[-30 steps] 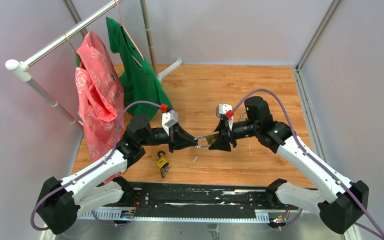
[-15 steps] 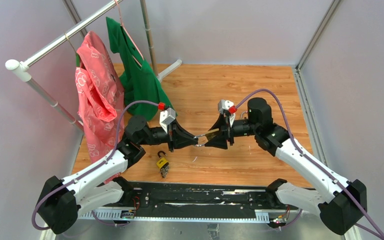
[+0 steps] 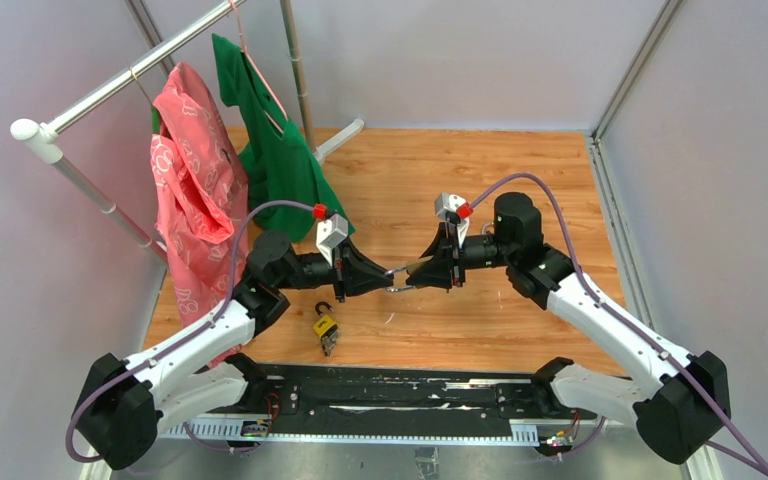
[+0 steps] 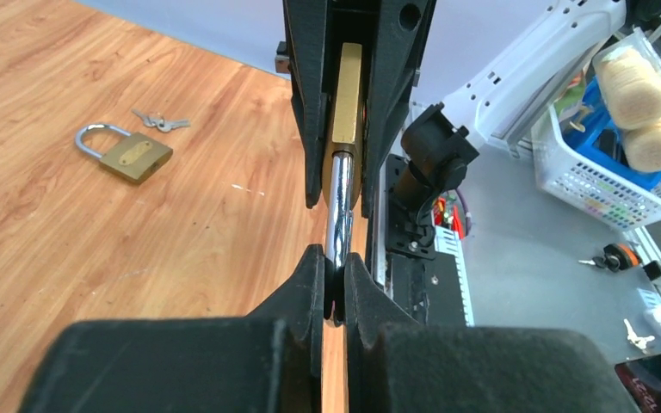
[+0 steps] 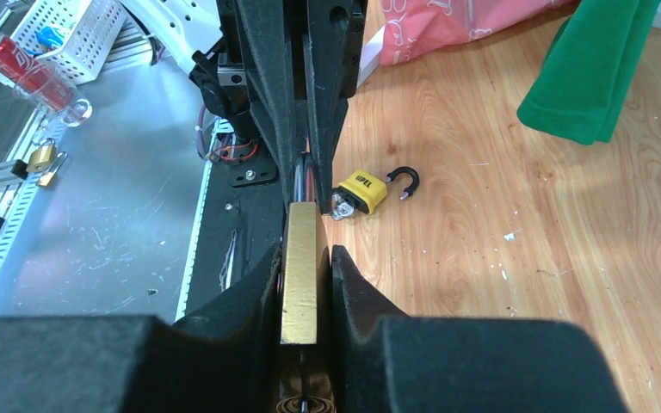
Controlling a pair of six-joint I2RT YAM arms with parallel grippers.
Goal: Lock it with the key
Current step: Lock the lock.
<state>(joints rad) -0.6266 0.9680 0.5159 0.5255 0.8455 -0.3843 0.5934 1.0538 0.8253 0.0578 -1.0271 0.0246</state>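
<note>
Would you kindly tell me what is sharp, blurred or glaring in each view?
Left wrist view: left fingers soft and black, a glare streak on the chrome shackle, the loose brass padlock crisp. Right wrist view: right fingers soft, yellow padlock sharp enough to show lettering. Top external view: even light, faint shadows.

The floor (image 3: 520, 190) lies bare right of the yellow lock (image 3: 325, 330); clothes (image 3: 200, 190) hang far-left of it; just beyond it, left gripper (image 4: 334, 274) and right gripper (image 5: 303, 258) clamp a brass lock (image 4: 347, 95).

Pink garment (image 3: 195, 170) & green garment (image 3: 278, 150) hung on white rack (image 3: 110, 82) at upper left, w/ white basket (image 4: 587, 185) at right of left wrist view.
</note>
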